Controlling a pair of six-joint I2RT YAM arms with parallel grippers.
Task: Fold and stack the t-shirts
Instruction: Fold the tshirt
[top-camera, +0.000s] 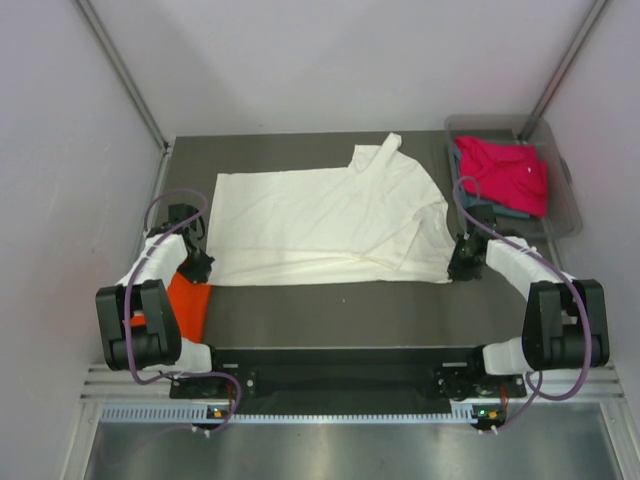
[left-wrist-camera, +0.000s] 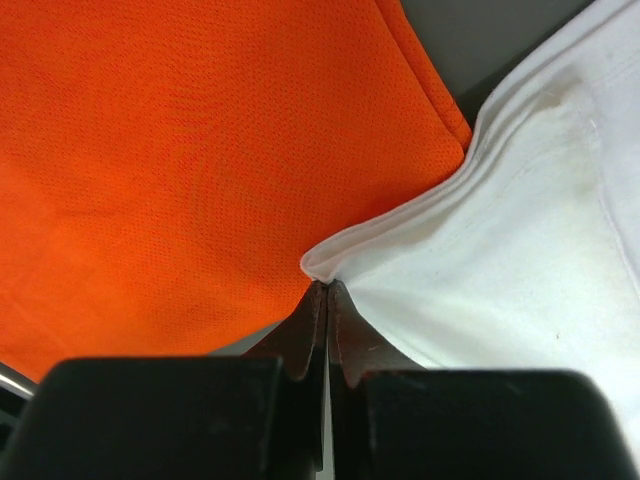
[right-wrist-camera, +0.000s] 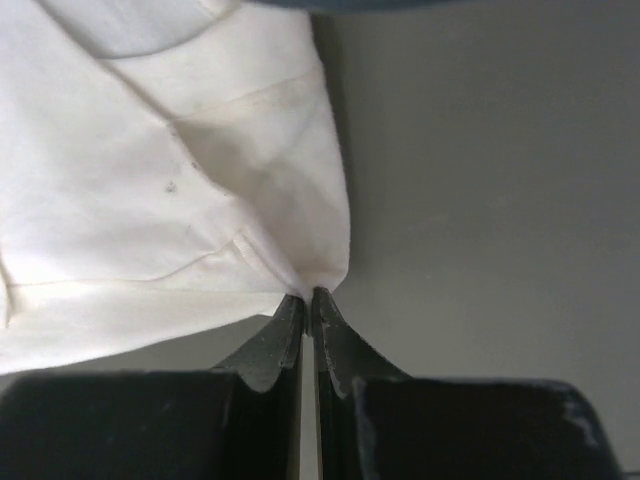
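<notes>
Left claw (left-wrist-camera: 327, 287) and right claw (right-wrist-camera: 307, 296), both closed, each pinch a near corner of the cream-white t-shirt (top-camera: 320, 215).

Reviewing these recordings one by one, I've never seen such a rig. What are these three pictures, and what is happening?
Two robot arms stand at the near edge of a table. The wide picture looks down from above and behind them; the other two come from a camera on each wrist. A cream shirt lies spread on the table, an orange shirt beside the left arm, and a clear bin far right holds a pink shirt. The left gripper is shut on the cream shirt's near left corner, the right gripper on its near right corner.
</notes>
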